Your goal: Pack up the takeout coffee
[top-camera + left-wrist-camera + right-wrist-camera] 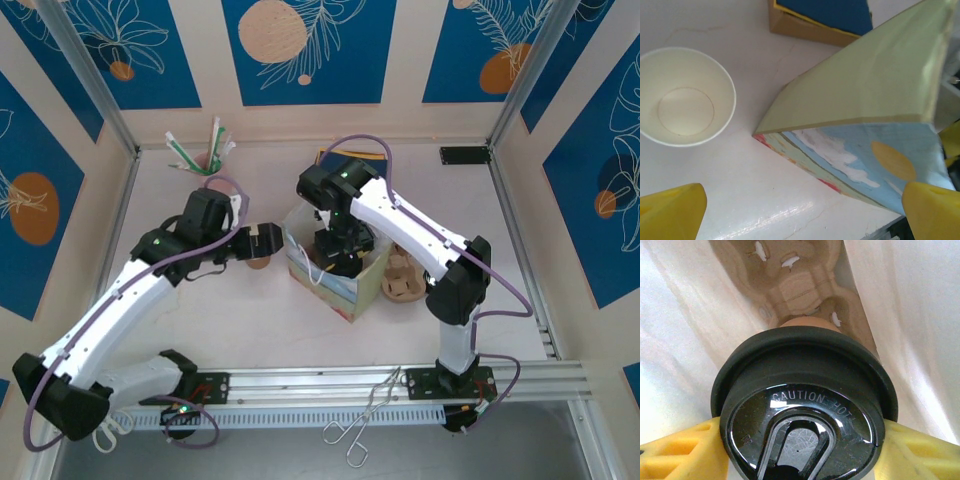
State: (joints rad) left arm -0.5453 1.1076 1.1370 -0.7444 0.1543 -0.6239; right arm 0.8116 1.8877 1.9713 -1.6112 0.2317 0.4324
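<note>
- Takeout coffee (pixel 802 410) is clamped in the right gripper (pixel 801 452): jaws part-way closed, one yellow finger (pixel 680 452) pressed to each side, black lid facing the wrist.
- Held down inside the paper bag (pixel 680 315); white bag walls stand close on both sides of the hand, so little side room.
- Beyond the cup, at the bag's bottom, lies a brown pulp carrier (pixel 795 285). Can't tell if the cup's base touches it.
- Left gripper (pixel 805 215) is spread fully wide and holds nothing, with bare white table (pixel 740 200) between its fingers.
- Ahead-right of the left hand, near: the bag's outer corner edge, sky-and-sun print on the wall facing it.
- Ahead-left: lidless cup (pixel 687 95), upright, empty, apart from the bag, with open table between them.
- Farther ahead: blue box (pixel 825 15) with a brown-yellow edge.
- Room: metal frame posts (pixel 100 90) at the table's corners, blue leaf-print panels (pixel 300 50) behind, tongs (pixel 360 420) on the near rail, straws (pixel 205 150) far left.
</note>
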